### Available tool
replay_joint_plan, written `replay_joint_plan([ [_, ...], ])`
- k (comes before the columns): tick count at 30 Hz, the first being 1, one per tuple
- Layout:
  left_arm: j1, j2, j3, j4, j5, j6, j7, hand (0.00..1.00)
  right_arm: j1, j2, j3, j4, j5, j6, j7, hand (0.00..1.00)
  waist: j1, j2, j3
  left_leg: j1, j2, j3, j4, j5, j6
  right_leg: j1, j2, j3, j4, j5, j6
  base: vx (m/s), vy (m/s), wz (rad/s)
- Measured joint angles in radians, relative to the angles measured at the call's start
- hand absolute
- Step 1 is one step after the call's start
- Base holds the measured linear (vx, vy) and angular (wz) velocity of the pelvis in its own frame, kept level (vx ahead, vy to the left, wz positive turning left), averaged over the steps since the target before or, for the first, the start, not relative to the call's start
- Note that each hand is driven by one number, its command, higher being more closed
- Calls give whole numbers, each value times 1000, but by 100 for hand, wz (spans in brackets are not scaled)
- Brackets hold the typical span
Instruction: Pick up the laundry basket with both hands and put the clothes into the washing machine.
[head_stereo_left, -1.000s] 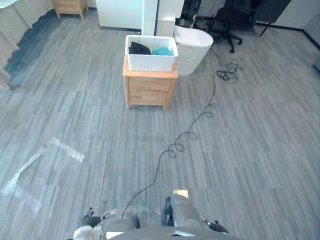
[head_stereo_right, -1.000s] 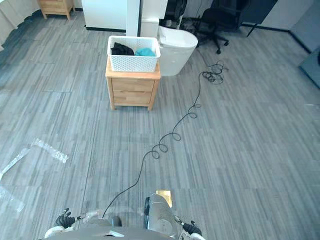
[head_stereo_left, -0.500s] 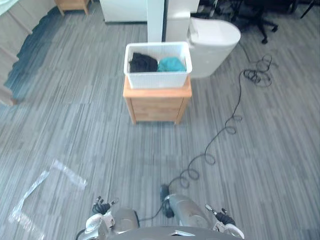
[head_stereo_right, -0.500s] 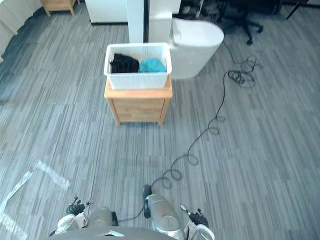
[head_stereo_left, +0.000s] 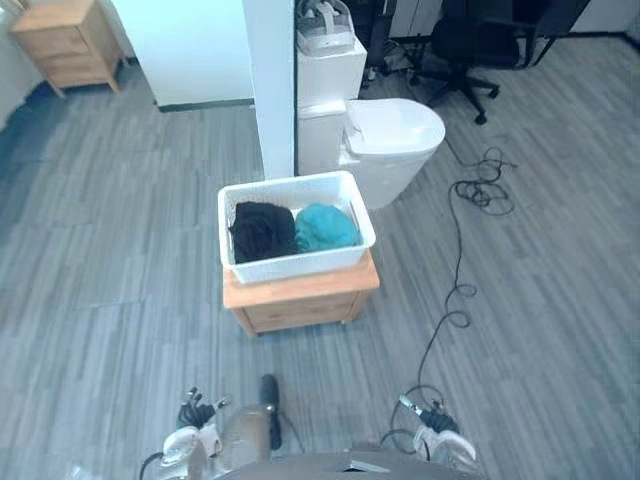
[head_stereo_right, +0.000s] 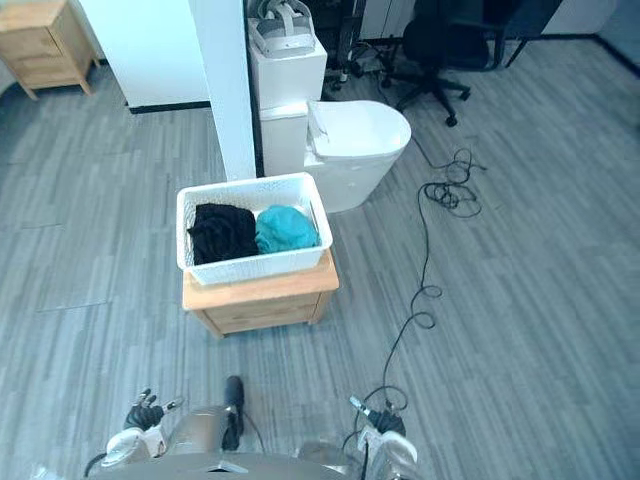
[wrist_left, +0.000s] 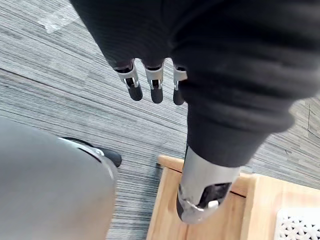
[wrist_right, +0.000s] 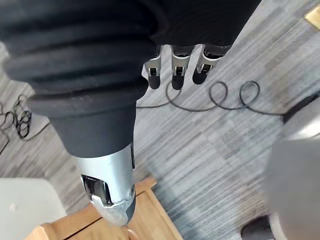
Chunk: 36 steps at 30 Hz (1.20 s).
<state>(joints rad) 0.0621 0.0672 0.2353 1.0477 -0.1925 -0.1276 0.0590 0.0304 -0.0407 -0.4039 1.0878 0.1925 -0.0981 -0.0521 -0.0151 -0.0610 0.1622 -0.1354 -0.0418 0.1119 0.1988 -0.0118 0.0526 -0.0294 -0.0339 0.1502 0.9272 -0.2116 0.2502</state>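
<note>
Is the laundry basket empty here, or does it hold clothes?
Holds clothes: a black garment and a teal garment lie side by side in the white laundry basket, which sits on the wooden cabinet.

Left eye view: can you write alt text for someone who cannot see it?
A white basket with a black garment and a teal garment sits on a low wooden cabinet, a white toilet just behind it. The left hand and right hand hang open at the bottom edge, short of the basket.
</note>
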Motion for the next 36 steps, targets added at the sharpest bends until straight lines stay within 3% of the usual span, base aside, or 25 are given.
replay_joint_plan([
  [1, 3, 5, -18, 11, 1, 0, 1, 0, 9, 4, 7, -3, 1, 5, 4, 0, 2, 20, 13, 77, 0, 0, -32, -3, 0, -32, -18, -42, 41, -30, -60, 465, 146, 5],
  [2, 6, 4, -23, 11, 1, 0, 1, 0, 6, -1, 7, -8, 1, 7, 8, 0, 2, 30, 15, 117, 3, 2, -54, -3, 0, -42, -30, -67, 26, -46, -91, 329, 116, -10],
  [3, 9, 1, -26, 11, 2, 0, 1, 0, 1, -12, 20, -15, -1, 5, 8, 0, 3, 49, 9, 176, 13, 9, -103, -4, -1, -63, -46, -112, -61, -76, -142, 283, 78, -16],
  [4, 8, 2, -27, 2, 2, -2, 1, 0, -13, -9, 25, -16, 0, 3, 8, 0, 6, 71, 7, 208, 24, 19, -138, -9, -8, -97, -51, -136, -192, -97, -157, 324, 46, -15],
  [7, 5, 6, -40, -13, 2, -4, 2, 0, -34, -4, 41, -10, 0, 5, 9, 0, 3, 69, 4, 227, 40, 23, -148, -43, -35, -132, -56, -139, -506, -53, -157, 263, -44, 8],
  [8, 6, 9, -40, -13, 3, -3, 1, 0, -25, -3, 37, -7, -2, 7, 8, 0, 1, 37, -2, 234, 28, 21, -142, -66, -47, -134, -72, -126, -613, 64, -171, 232, -153, 33],
  [9, 7, 10, -36, -4, 9, -2, 2, 0, -10, -6, 30, 6, -3, 11, 7, 0, 4, 15, 4, 254, 15, 9, -129, -96, -61, -128, -94, -114, -623, 135, -140, 239, -187, 28],
  [11, 27, -33, -18, -2, 21, 0, 3, 0, 6, -25, 4, 11, -3, 14, 1, 0, 5, 52, -11, 258, 53, -3, -112, -112, -85, -99, -65, -135, -646, 129, -153, 223, -205, 9],
  [15, 28, -54, 2, 15, 55, -1, 2, 0, 25, -49, -14, 14, -4, 14, -2, 0, -5, 87, -26, 259, 102, -33, -142, -116, -110, -73, -22, -179, -688, 123, -168, 143, -169, 17],
  [20, 32, -54, 83, 22, 37, -1, 19, 0, 30, -44, -37, -24, -3, 8, -37, 0, 7, 79, -22, 251, 108, -37, -167, -109, -115, -73, -13, -191, -718, 127, -180, 18, -37, 6],
  [22, 40, -54, 225, 1, -57, -1, 38, 0, 65, -15, -75, -164, 3, 5, -70, 0, 6, 77, -22, 238, 107, -32, -175, -109, -114, -80, -14, -187, -732, 137, -179, 18, 18, -2],
  [24, 75, -55, 366, -106, -154, -1, 65, 0, 131, 15, -81, -357, 8, 5, -92, 0, 6, 69, -21, 233, 106, -28, -184, -109, -115, -93, -14, -184, -730, 134, -178, 48, 21, -5],
  [27, 143, -44, 571, -418, -298, -13, 119, 0, 236, 30, -99, -740, -1, 4, -103, 0, 8, 63, -26, 225, 104, -24, -183, -117, -119, -118, -14, -174, -696, 108, -180, 85, 10, -4],
  [30, 177, -30, 659, -749, -307, -18, 148, 0, 253, 23, -161, -989, -34, 8, -100, 0, 8, 66, -26, 236, 104, -19, -180, -121, -123, -119, -13, -170, -693, 98, -183, 129, 12, -5],
  [33, 164, 6, 665, -986, -301, -19, 158, 0, 229, -31, -177, -1149, -60, 18, -77, 0, 5, 81, -18, 233, 103, -22, -162, -135, -124, -113, -14, -167, -700, 99, -183, 81, 22, -5],
  [36, 69, 140, 599, -1047, -318, -32, 157, 0, 158, -145, -184, -1200, -72, 24, -58, 0, -14, 98, 12, 175, 92, -33, -100, -156, -117, -141, -31, -172, -689, 101, -184, -7, 37, 8],
])
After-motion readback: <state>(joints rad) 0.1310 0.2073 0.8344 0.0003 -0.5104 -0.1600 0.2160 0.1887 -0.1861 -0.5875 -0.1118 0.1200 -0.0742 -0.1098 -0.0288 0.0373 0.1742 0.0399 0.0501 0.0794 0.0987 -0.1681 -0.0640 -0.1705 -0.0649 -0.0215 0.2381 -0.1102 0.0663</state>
